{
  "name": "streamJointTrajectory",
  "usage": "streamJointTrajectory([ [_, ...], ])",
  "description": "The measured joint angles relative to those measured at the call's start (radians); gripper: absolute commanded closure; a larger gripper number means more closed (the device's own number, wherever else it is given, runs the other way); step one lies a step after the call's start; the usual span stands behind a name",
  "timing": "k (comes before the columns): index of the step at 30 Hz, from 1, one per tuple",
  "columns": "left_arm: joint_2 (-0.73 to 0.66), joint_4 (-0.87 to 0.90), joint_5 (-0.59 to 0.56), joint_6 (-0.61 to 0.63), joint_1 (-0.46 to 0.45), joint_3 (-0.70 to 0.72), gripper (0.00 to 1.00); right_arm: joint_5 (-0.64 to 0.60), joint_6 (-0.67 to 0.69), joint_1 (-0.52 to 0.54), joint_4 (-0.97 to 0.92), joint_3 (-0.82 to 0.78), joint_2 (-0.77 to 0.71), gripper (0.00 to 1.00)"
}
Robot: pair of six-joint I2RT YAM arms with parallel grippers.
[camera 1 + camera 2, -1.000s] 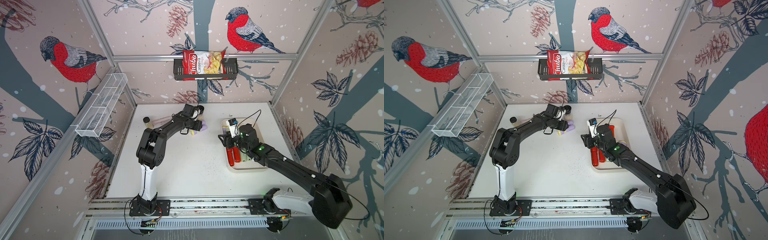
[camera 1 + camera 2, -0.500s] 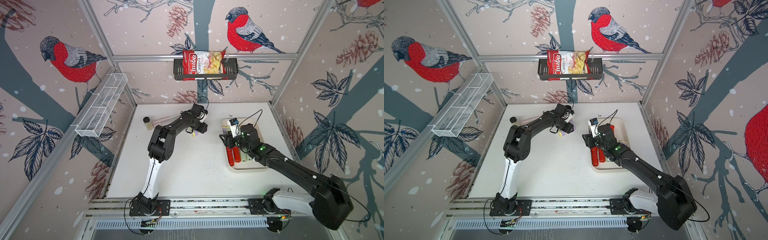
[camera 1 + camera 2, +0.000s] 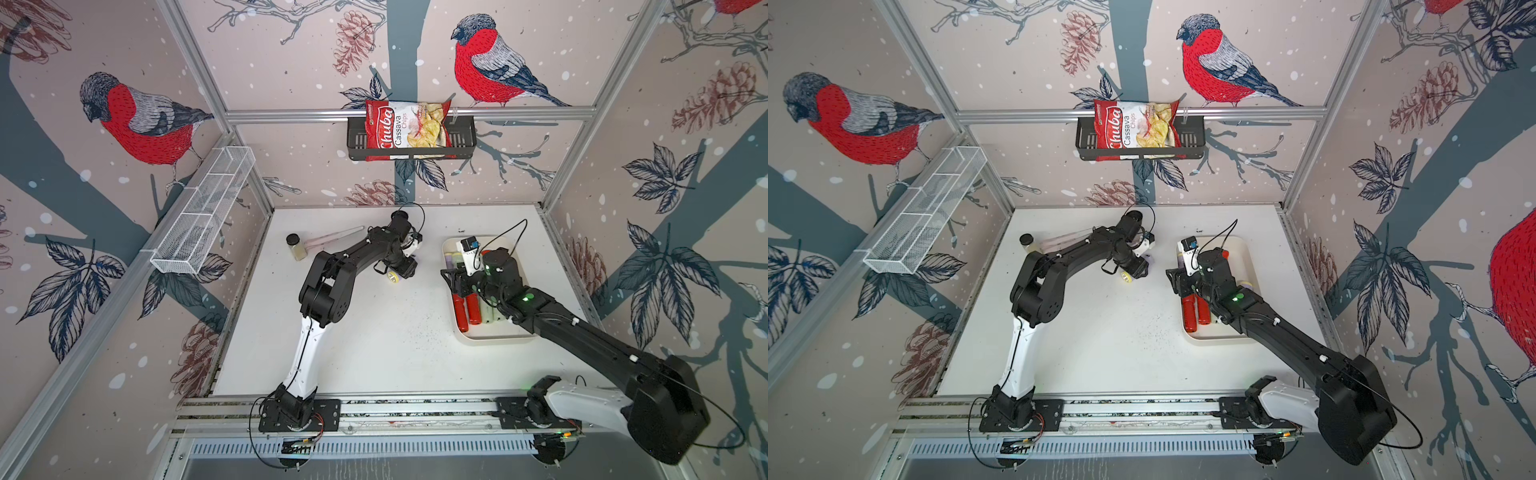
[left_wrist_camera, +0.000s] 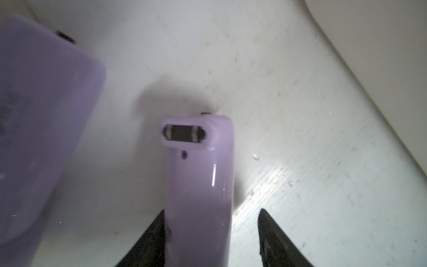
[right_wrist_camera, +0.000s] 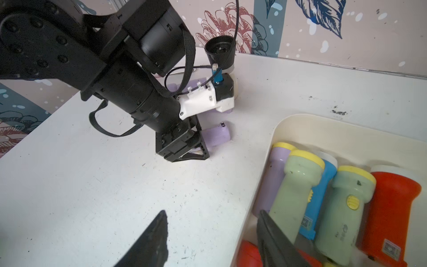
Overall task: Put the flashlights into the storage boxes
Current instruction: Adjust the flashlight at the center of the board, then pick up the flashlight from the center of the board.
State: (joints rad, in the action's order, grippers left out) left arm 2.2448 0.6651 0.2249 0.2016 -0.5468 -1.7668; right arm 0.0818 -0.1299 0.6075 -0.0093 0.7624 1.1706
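A lilac flashlight point(image 4: 198, 185) lies on the white table between the jaws of my left gripper point(image 4: 211, 211). One finger touches its side; the other stands off with a gap, so the gripper is open. In both top views its yellow head point(image 3: 392, 277) point(image 3: 1126, 277) pokes out under the left gripper point(image 3: 401, 270). A second lilac flashlight point(image 4: 41, 115) lies close beside it, blurred. The cream storage box point(image 3: 494, 338) point(image 5: 300, 124) holds several flashlights: lilac point(image 5: 275, 175), green point(image 5: 298, 185), blue point(image 5: 323, 185), red point(image 5: 390, 208). My right gripper point(image 5: 212, 211) point(image 3: 455, 282) hangs open and empty over the box's left rim.
A clear jar with a black lid point(image 3: 296, 245) and a pink stick point(image 3: 336, 237) lie at the back left of the table. Another black-lidded jar point(image 5: 220, 50) stands just behind the left wrist. A white mesh basket point(image 3: 203, 212) and a black shelf with a chips bag point(image 3: 411, 133) hang on the walls.
My left arm has swung its elbow right and brought the gripper nearer and lower around the lilac flashlight, its jaws narrowing. The right arm has stayed still.
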Motion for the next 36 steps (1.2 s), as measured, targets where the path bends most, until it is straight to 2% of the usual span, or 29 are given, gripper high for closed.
streamJointTrajectory([
  [14,-0.114,-0.003,-0.008,0.069,-0.127,0.201,0.41,-0.025,0.0,0.0,-0.017,-0.006,-0.009,0.39],
  [26,-0.131,-0.029,-0.01,0.085,-0.137,0.23,0.44,-0.029,0.0,0.0,-0.017,-0.009,-0.021,0.39],
  [30,-0.135,-0.035,-0.003,0.076,-0.137,0.235,0.36,-0.029,0.0,0.001,-0.018,-0.01,-0.029,0.39],
  [36,-0.134,-0.048,0.007,0.034,-0.14,0.234,0.41,-0.029,0.0,0.0,-0.018,-0.011,-0.035,0.39],
])
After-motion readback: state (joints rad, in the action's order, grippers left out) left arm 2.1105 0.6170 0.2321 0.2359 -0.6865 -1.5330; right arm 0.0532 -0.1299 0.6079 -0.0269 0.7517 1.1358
